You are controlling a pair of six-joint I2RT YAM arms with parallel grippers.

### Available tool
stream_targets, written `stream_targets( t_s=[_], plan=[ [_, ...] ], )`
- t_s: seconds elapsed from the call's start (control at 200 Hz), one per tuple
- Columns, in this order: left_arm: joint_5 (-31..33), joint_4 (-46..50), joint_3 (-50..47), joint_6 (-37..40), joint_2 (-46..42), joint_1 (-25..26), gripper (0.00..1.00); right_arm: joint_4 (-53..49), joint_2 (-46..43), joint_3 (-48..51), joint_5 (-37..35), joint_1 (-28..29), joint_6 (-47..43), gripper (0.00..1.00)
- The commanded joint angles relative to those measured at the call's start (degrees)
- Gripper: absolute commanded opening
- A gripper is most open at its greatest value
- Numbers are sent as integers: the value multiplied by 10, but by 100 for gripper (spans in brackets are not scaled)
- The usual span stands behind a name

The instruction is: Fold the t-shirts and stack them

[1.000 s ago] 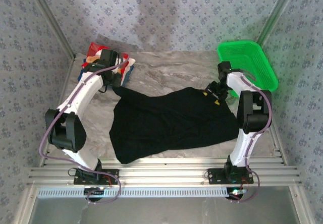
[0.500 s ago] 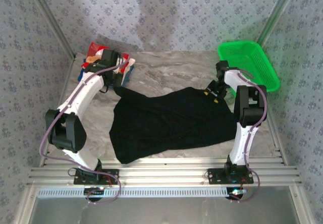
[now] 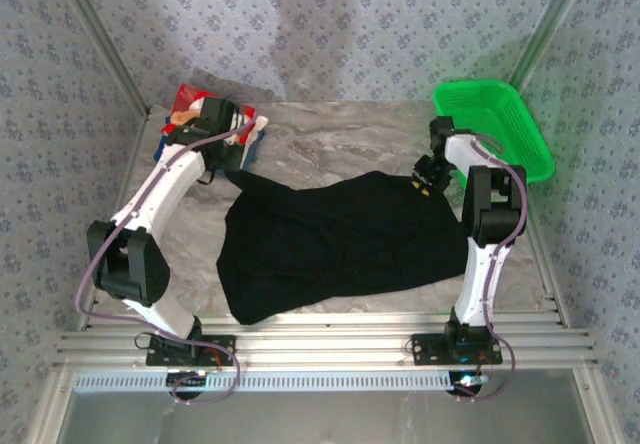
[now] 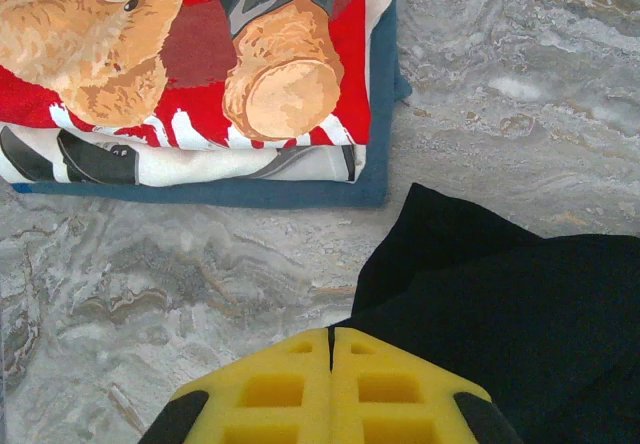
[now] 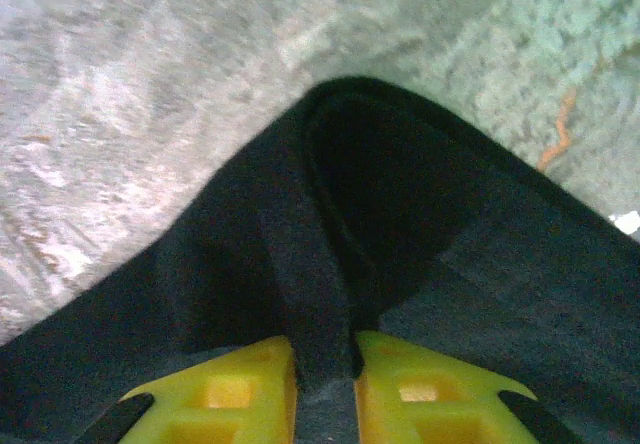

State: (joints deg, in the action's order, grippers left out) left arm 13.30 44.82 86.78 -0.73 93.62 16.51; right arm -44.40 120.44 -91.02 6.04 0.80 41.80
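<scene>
From above, the black t-shirt [image 3: 340, 244] lies spread and rumpled across the middle of the marbled tabletop [image 3: 340, 134]. One corner is drawn toward the far left, another toward the far right near the green basket [image 3: 495, 124]. The left wrist view shows closely what the arm half covers from above: the teddy-bear t-shirt [image 4: 200, 64] folded on top of the folded dark blue t-shirt [image 4: 250, 194], with a strip of bare tabletop between this stack and the black cloth's corner. The left fingers [image 4: 290, 384] are pressed together with no gap, their tips at the black cloth's edge; whether any cloth is caught I cannot tell. In the right wrist view the right fingers [image 5: 240, 389] pinch a raised ridge of the black t-shirt, and cloth fills the narrow gap between them
</scene>
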Motion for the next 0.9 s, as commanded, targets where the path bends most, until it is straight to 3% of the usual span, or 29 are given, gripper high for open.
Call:
stream_targets(
  t_s=[0.0, 0.29, 0.43, 0.894],
  plan=[
    [12, 4, -6, -2, -19, 5, 0, -6, 11, -31, -19, -9, 7, 20],
    [15, 3, 1, 1, -12, 15, 0, -13, 5, -47, -9, -13, 0, 13],
    [10, 2, 9, -5, -8, 21, 0, -13, 4, -57, -7, -16, -1, 0],
    [-48, -6, 160, -19, 48, 34, 0, 3, -50, -110, 30, -37, -8, 0]
  ],
)
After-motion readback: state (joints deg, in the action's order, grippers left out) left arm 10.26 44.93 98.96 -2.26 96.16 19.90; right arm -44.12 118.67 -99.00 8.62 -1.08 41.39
